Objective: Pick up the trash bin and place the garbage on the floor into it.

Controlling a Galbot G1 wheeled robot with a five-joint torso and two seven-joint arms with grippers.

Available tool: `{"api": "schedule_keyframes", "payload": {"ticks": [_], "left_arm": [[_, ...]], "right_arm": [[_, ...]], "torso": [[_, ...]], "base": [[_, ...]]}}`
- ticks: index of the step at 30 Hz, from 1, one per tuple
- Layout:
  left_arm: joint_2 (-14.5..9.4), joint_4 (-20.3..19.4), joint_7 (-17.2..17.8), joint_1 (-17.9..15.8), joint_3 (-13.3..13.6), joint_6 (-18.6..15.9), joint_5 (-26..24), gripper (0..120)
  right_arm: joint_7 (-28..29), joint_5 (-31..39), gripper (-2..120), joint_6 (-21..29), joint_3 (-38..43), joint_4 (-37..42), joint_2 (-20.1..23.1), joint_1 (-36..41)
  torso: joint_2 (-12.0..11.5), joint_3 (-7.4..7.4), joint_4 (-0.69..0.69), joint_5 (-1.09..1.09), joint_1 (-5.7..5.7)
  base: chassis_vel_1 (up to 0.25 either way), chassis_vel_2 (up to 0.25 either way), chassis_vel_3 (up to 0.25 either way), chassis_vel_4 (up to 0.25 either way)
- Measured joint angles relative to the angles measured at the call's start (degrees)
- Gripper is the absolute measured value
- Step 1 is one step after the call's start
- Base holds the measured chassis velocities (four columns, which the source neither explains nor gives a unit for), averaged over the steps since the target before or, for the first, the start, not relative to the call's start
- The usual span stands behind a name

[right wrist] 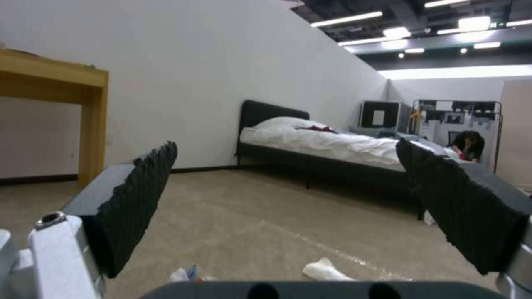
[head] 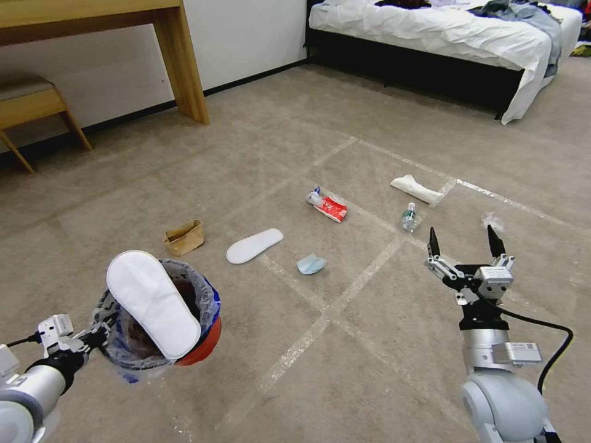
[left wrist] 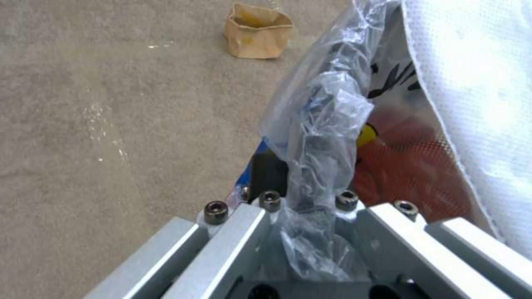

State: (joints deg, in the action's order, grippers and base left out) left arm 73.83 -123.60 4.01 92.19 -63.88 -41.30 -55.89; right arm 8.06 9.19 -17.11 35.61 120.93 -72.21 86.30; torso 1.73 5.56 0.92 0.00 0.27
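Left gripper [head: 92,337] pinches the bin [head: 197,344] by its bag-lined rim; right gripper [head: 463,246] hangs open and empty. One slipper [head: 154,304] lies loosely across the bin's mouth, and a tilt could tip it out.

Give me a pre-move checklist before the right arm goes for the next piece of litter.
1. Bin held: ok. The left tool is shut on the bagged rim of the trash bin, which is off the floor.
2. First slipper stowed: not ok. The white slipper lies across the bin mouth and sticks out above the rim.
3. Right tool ready: ok. The right tool is open, empty, raised above the carpet.
4. Litter left: ok, visible. Second slipper, blue mask, paper bag, red wrapper, bottle, white wad.
5. Room left in the bin: cannot tell; the slipper hides most of the inside.
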Motion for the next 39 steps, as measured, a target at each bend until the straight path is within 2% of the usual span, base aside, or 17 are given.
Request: {"api": "schedule_keyframes", "payload": {"ticks": [10,26,39], "left_arm": [[0.0,0.0,0.0,0.5,-0.3,0.0,0.5,1],[-0.9,0.4,-0.1,0.9,-1.6,0.1,-0.2,1],[-0.6,0.7,-0.3,0.8,-1.5,0.3,-0.1,1]], "right_arm": [[-0.6,0.1,100,-0.9,-1.0,-1.2,-0.2,-0.9],[-1.1,-0.1,100,-0.9,-1.9,-2.3,-0.9,-1.7],[-1.1,-0.1,100,-0.8,-2.0,-2.6,-0.7,-1.8]], "torso": [[0.0,-0.01,-0.01,0.00,-0.01],[0.0,0.01,-0.01,0.00,0.01],[0.0,0.00,0.00,0.00,0.01]], "base": [[-0.010,0.005,0.011,-0.008],[-0.135,0.134,0.135,-0.132],[-0.119,0.111,0.115,-0.113]]}}
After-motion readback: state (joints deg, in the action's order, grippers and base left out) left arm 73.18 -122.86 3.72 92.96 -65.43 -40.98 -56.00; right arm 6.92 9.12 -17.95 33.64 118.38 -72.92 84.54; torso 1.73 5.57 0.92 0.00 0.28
